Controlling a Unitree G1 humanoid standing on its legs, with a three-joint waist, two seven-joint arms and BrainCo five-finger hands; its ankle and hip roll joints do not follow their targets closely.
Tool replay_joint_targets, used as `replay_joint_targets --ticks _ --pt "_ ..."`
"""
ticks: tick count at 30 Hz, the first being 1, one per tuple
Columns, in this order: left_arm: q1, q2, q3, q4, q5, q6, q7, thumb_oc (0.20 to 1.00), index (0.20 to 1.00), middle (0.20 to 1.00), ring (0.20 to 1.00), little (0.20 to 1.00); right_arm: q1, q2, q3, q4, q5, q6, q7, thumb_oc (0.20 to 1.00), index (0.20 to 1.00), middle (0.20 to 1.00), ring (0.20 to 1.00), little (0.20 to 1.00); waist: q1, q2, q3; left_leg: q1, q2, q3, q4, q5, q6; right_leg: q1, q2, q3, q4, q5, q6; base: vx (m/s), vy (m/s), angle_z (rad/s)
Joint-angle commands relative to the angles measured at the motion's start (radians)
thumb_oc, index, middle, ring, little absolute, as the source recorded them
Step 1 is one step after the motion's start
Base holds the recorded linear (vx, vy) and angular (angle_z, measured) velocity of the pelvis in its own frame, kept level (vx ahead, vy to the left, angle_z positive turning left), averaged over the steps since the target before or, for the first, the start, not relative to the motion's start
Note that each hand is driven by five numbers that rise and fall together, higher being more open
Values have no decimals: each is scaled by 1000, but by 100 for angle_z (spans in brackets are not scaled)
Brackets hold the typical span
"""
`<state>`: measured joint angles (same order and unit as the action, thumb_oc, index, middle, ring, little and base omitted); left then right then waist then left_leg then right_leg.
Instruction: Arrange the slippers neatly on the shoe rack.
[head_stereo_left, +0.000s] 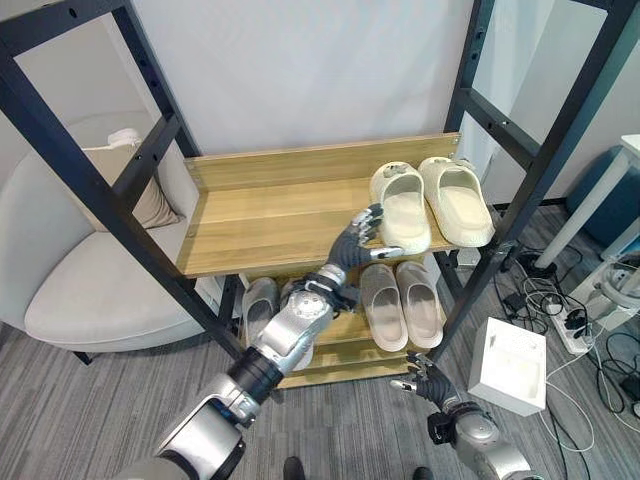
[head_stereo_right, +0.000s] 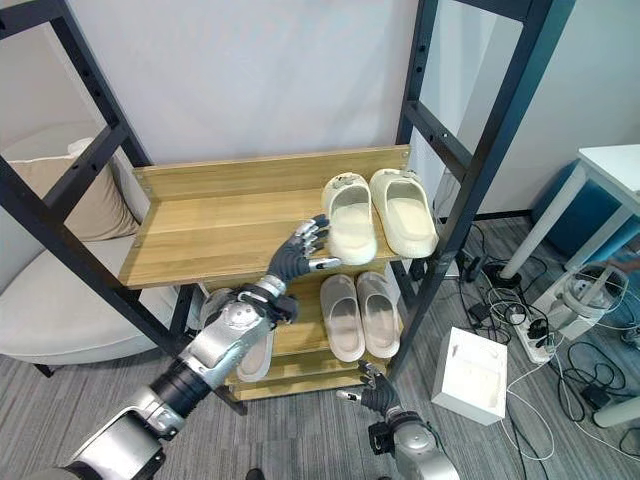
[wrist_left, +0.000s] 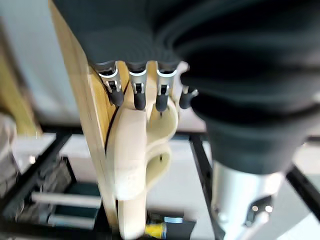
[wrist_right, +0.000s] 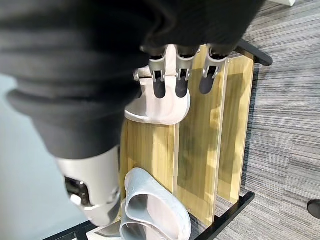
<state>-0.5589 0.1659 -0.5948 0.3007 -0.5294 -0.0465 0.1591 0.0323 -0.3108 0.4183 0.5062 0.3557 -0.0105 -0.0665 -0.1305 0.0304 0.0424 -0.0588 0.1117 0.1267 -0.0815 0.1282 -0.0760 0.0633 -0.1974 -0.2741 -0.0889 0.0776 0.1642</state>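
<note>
A pair of cream slippers (head_stereo_left: 430, 203) stands side by side at the right end of the wooden upper shelf (head_stereo_left: 270, 220) of the black-framed shoe rack. My left hand (head_stereo_left: 360, 240) is open at the heel of the left cream slipper (wrist_left: 134, 150), its thumb by the heel's edge. On the lower shelf (wrist_right: 200, 150) a pale beige pair (head_stereo_left: 400, 300) sits at the middle right. A grey pair (head_stereo_left: 260, 305) sits at the left, partly hidden behind my left arm. My right hand (head_stereo_left: 425, 380) hangs open low in front of the lower shelf, holding nothing.
A white armchair (head_stereo_left: 90, 290) with a beige cushion stands left of the rack. A white box (head_stereo_left: 508, 365) lies on the grey floor at the right, beside a power strip with cables (head_stereo_left: 575, 320) and a white table leg (head_stereo_left: 590, 205).
</note>
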Motion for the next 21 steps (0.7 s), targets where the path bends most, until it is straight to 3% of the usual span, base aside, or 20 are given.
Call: replay_joint_targets --ticks 1,9,14,17,21 --pt "-142 -59 -20 128 -57 -26 -13 1000 1000 1000 1000 1000 -53 32 -9 -5 20 -22 -10 1000 1000 1000 1000 1000 -3 -12 37 100 -74 -18 -6 -218 63 19 74 -50 2 -143 -42 0 0 0" --pt "-184 -71 7 128 -39 -53 36 1000 1000 1000 1000 1000 -5 38 -18 -15 18 -43 -10 1000 1000 1000 1000 1000 -11 -14 33 98 -74 -16 -6 -216 63 20 74 -55 2 -143 -40 0 0 0" --pt "-197 -22 97 85 91 -102 176 1000 1000 1000 1000 1000 -12 61 -23 -20 39 -79 -34 1000 1000 1000 1000 1000 3 -26 33 97 -73 -24 -6 -212 63 25 75 -66 2 -145 -44 -6 -2 0" --pt "-203 87 128 -151 319 -165 233 1000 1000 1000 1000 1000 5 55 -23 -37 35 -129 -34 1000 1000 1000 1000 1000 11 -34 36 96 -71 -26 -6 -210 60 23 77 -68 2 -149 -43 0 0 0" --pt "-164 161 121 -415 322 -240 137 1000 1000 1000 1000 1000 47 33 -46 -41 21 -141 -9 1000 1000 1000 1000 1000 17 -38 30 97 -70 -24 -6 -212 59 24 75 -70 2 -147 -37 -7 26 4"
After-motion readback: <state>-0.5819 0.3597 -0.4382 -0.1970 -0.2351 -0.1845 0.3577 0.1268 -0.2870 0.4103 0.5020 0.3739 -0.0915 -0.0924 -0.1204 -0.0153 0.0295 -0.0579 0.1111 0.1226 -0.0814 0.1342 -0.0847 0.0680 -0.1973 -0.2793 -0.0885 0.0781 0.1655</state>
